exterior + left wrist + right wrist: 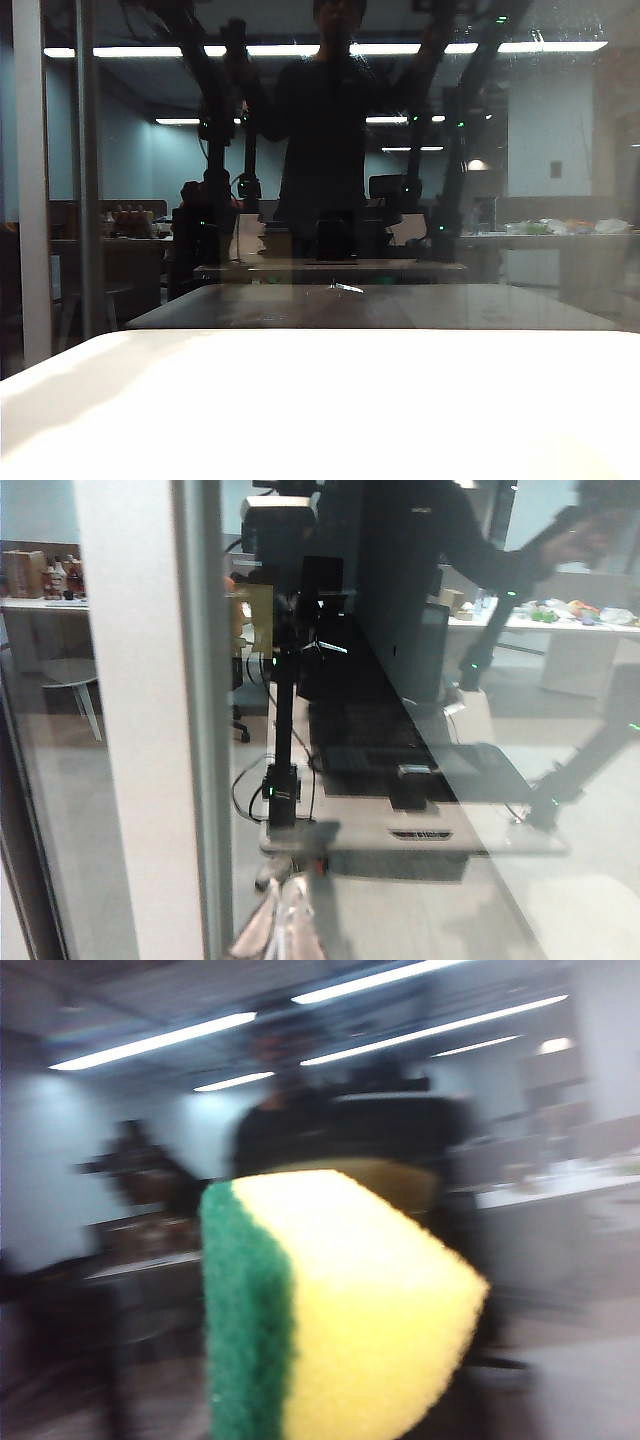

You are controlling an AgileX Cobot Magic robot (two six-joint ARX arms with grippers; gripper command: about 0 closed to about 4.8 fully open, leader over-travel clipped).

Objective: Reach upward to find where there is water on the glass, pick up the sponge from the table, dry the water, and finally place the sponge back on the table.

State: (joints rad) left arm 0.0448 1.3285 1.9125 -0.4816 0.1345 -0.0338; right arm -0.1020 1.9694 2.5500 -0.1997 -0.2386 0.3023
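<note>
One large glass (330, 150) pane fills the exterior view, dark and full of reflections of a room, a person and robot arms. At its left side stands a grey vertical frame bar (30, 190). Below it lies the white table (320, 410), and its top shows bare in this view. Near the upper right corner of the glass there are faint whitish specks of water (575, 30), hard to see clearly.

In the right wrist view the sponge (330, 1310) fills the lower middle, very close to the camera, yellow foam with the green layer on one side. The right gripper itself is hidden behind it; its jaws are pressed together on the sponge.

The left gripper is empty, and its jaws are fully shut.
</note>
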